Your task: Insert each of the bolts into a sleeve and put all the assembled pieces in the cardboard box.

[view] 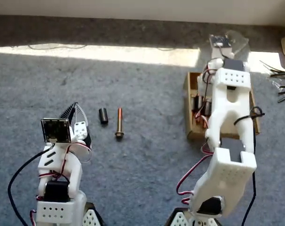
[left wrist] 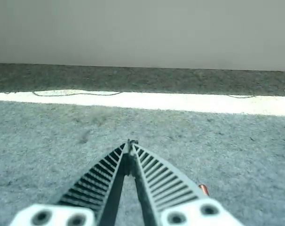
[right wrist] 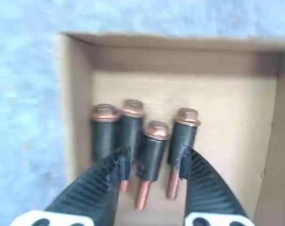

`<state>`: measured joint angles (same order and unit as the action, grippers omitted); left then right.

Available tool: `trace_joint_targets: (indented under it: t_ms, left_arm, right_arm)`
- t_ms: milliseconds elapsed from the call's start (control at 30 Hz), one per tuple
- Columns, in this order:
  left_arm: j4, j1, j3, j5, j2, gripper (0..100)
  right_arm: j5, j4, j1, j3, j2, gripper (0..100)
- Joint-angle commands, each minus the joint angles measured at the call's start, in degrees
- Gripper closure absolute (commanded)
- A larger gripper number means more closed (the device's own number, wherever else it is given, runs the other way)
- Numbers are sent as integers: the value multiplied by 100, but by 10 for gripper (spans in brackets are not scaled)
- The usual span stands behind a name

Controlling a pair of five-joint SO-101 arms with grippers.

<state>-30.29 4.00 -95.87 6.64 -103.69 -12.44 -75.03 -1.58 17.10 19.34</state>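
Judging by its copper sheen, the loose bolt [view: 119,122] is a stiff, smooth metal piece, light enough for a small claw but apt to roll or slip between ribbed fingers. The middle of the shank, clear of the flanged head, looks the safest place to pinch. The black sleeve [view: 103,116] looks like a short hard tube, also light and likely to roll. It is probably best taken across its sides, leaving the bore free for the bolt.

The left claw [left wrist: 129,143] is fully closed, its two fingers meeting at the tips with nothing between them. It hangs well above the grey carpet [view: 147,160]. The sleeve lies just beside it and the bolt just past the sleeve, the two apart and roughly parallel, with the bolt's head toward the arms.

The right claw [right wrist: 154,153] is partly open and grips nothing. It hangs over the cardboard box [right wrist: 76,94], its fingers [right wrist: 109,174] framing the four finished pieces [right wrist: 132,127] that lie side by side on the box floor. Each is a bolt pushed through a sleeve, head pointing away from the claw. Whether the fingertips touch any of them cannot be told. By that count, one pair is left to join and box.
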Motion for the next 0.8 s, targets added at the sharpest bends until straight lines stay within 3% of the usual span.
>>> trace_joint_targets:
  t_ms: [0, 167, 367, 567, 667, 767]
  left_arm:
    - [123, 453, -136, -18, -22, 994]
    - [123, 690, -136, -18, -22, 994]
    - [114, 1059, -136, -18, -22, 994]
    - [105, 1604, -136, -9, -22, 994]
    - [97, 1789, -136, -9, -22, 994]
    - [88, 1956, -136, -9, -22, 994]
  right_arm:
    - [62, -752, 593, 646, -778, 850]
    - [70, -1429, 1640, 787, -1288, 850]
    - [70, -1481, 2791, 787, -1508, 850]
    - [141, -884, 3477, 769, -1473, 851]
    - [747, -831, 3732, 813, -1165, 892]
    - [888, -725, 3978, 1051, -699, 935]
